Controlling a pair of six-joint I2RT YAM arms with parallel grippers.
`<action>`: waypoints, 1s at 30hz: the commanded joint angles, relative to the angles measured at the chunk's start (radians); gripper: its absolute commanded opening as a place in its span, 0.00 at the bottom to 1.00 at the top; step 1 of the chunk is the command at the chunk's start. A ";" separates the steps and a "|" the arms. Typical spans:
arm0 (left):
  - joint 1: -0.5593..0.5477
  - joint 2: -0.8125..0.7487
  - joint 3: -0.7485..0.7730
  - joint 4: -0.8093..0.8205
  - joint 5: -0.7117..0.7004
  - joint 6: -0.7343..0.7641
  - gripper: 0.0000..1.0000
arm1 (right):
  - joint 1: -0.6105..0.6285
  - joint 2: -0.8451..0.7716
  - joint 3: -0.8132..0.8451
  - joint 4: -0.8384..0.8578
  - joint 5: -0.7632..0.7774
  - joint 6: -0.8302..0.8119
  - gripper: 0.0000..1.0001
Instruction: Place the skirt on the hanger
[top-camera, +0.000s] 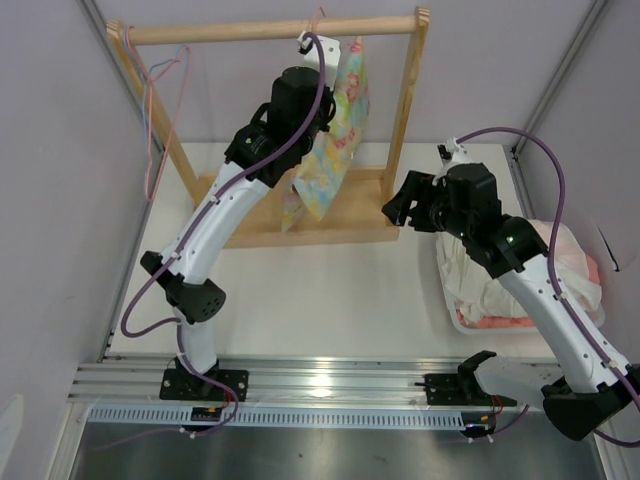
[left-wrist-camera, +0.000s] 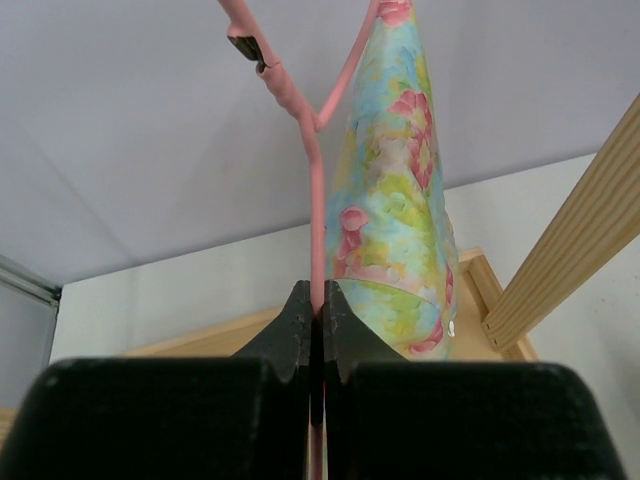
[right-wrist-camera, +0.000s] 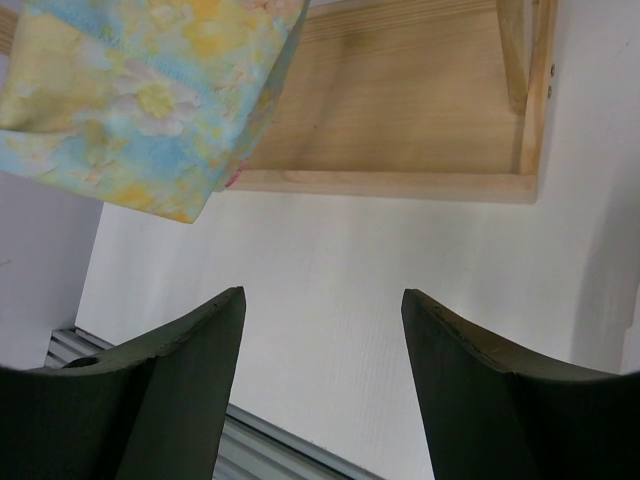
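The skirt (top-camera: 340, 130), pastel yellow, blue and green with pink flowers, hangs from the pale pink hanger (left-wrist-camera: 312, 180), draped on the hanger's right side. The hanger's hook (top-camera: 317, 22) sits at the wooden rod. My left gripper (left-wrist-camera: 316, 300) is shut on the hanger's thin wire just below its neck, with the skirt (left-wrist-camera: 395, 230) close to the right of the fingers. In the top view that gripper (top-camera: 312, 58) is raised under the rod. My right gripper (top-camera: 393, 208) stands open and holds nothing, raised beside the rack's right post. Its wrist view shows the gripper (right-wrist-camera: 322, 300) over bare table, with the skirt's hem (right-wrist-camera: 140, 110) up to the left.
The wooden rack (top-camera: 405, 110) stands at the back on a flat base (right-wrist-camera: 400, 110). Thin blue and pink hangers (top-camera: 158, 90) dangle at its left end. A bin of white and pink clothes (top-camera: 520, 285) sits at the right, under my right arm. Walls close in on both sides.
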 joint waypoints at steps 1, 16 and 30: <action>0.006 -0.009 0.006 0.047 0.044 -0.037 0.00 | -0.007 -0.025 -0.016 0.038 -0.013 -0.022 0.71; 0.004 -0.174 -0.250 0.122 0.127 -0.087 0.15 | -0.010 -0.030 -0.057 0.057 -0.017 -0.008 0.71; 0.004 -0.354 -0.411 0.237 0.189 -0.073 0.53 | -0.010 -0.021 -0.030 0.068 -0.004 -0.008 0.71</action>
